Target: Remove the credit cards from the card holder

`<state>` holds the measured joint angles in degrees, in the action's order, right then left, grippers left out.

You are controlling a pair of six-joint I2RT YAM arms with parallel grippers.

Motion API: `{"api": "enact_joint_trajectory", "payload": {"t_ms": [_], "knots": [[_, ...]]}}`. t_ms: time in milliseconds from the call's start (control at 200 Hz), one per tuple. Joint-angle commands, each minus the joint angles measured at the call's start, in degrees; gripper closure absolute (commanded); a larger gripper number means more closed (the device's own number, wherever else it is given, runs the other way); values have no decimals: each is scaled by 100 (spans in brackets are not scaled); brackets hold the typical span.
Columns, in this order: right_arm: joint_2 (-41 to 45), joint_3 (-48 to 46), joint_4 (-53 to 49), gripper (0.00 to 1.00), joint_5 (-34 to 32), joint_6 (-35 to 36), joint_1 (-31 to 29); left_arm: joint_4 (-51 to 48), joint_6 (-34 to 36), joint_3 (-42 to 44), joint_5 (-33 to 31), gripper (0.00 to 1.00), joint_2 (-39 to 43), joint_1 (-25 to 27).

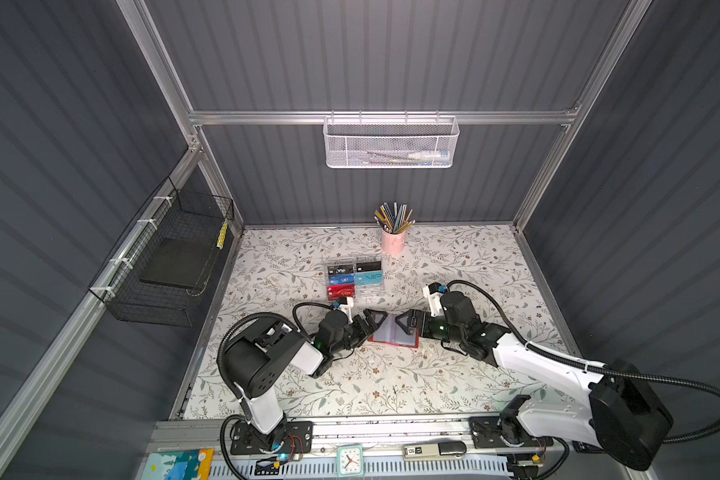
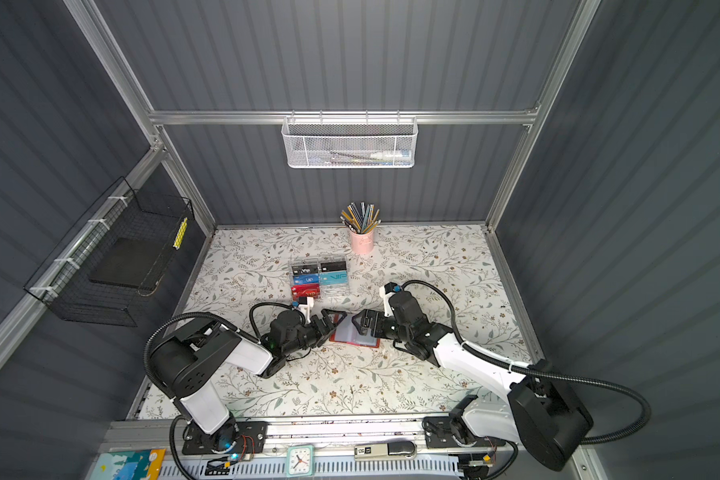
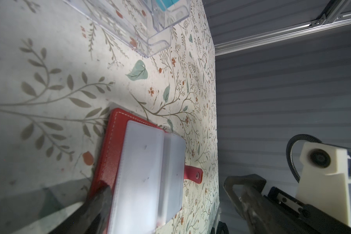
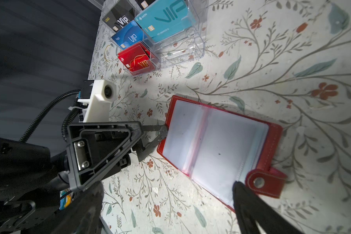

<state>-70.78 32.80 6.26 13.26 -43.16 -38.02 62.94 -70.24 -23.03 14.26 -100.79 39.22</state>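
The red card holder (image 1: 391, 337) (image 2: 352, 337) lies open on the floral table, its pale plastic sleeves (image 4: 215, 141) facing up with no card showing in them. My left gripper (image 1: 374, 319) (image 3: 167, 188) is open; one finger (image 4: 156, 131) rests on the holder's left cover edge. From the opposite side my right gripper (image 1: 404, 323) (image 4: 165, 190) is open too, one fingertip (image 4: 238, 188) above the sleeve beside the snap tab (image 4: 265, 182). The credit cards stand in a clear box (image 1: 371, 293) behind: teal (image 4: 166, 20), black (image 4: 118, 19), blue (image 4: 130, 37), red (image 4: 136, 58).
A pink cup of pencils (image 1: 393, 243) stands behind the clear box. A white mesh basket (image 1: 389, 143) hangs on the back wall and a black wire basket (image 1: 171, 257) on the left wall. A small clock (image 1: 350, 459) sits on the front rail.
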Motion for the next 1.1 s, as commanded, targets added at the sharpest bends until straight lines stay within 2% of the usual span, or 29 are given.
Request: {"api": "enact_joint_trajectory", "payload": {"t_ms": [0, 280, 445, 850, 1096], "knots": [[-236, -218, 322, 1, -71, -347, -85, -9, -150, 118, 80, 0, -256, -37], [-1035, -278, 829, 1, -158, -433, -78, 77, -203, 245, 55, 0, -244, -55], [-1036, -304, 649, 1, -310, -299, 34, 17, -157, 264, 42, 0, -218, -55], [-1494, -225, 1074, 1, 87, -370, 145, 201, -257, 287, 60, 0, -349, -55], [-1325, -162, 1079, 1, 156, -382, 123, 374, -298, 385, 55, 0, -425, -55]]}}
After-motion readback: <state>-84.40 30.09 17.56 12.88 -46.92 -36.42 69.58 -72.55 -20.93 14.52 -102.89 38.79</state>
